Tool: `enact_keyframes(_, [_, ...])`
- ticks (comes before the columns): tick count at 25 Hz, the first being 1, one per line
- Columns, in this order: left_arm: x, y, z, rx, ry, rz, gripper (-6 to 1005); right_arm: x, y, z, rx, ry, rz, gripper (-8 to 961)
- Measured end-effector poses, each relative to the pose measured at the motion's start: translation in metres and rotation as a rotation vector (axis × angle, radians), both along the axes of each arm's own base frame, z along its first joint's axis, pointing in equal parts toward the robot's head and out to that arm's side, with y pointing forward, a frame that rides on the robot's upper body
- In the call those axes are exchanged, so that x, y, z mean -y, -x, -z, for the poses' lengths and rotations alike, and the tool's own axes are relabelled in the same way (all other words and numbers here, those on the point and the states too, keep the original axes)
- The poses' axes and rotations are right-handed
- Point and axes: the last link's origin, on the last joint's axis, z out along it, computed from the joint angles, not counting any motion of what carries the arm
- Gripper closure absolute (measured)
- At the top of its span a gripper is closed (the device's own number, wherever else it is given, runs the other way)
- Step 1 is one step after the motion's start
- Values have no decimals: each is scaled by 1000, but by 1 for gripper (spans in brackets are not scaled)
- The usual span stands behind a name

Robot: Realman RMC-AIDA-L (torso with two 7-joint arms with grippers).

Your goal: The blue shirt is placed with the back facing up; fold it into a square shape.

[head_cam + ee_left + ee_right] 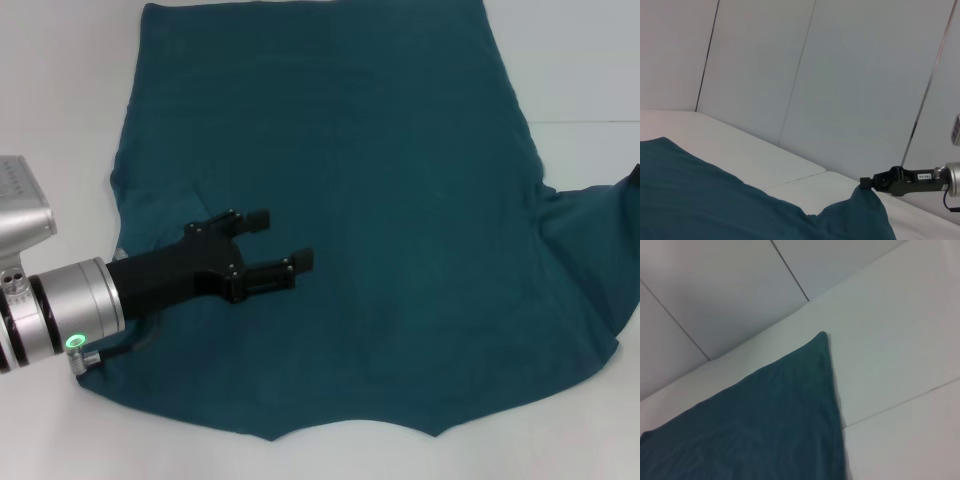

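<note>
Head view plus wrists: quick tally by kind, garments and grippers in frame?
Garments: 1, the blue shirt, spread plain side up on the white table.
Grippers: 2, the left gripper open over the shirt; the right gripper at a lifted shirt corner, seen only in the left wrist view.
Total: 3

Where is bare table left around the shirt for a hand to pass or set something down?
Bare white table lies along the blue shirt on the robot's left, a wide patch past its right edge above the sleeve, and thin strips at the near corners. The middle is all cloth, with the open left gripper over its left part.
</note>
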Motion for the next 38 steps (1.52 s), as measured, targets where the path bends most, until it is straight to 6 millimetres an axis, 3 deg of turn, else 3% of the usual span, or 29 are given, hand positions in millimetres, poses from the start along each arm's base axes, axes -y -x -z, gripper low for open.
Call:
enact_keyframes(12, [-1,1,-1,4,4,-20,94,-11,8,-1,112,3,-61,947])
enact_keyframes(24, [-2,1,-1,3,3,-20,96,-15,12,-8,81,1,-62,945])
enact_keyframes(33, [-1,3,-2,6,-1,-31,98,-18,32,1,-42,96,-94,944])
enact_keyframes(38, [0,4,-1,10,2,-40,99,-27,53,9,-93,163,-122,943])
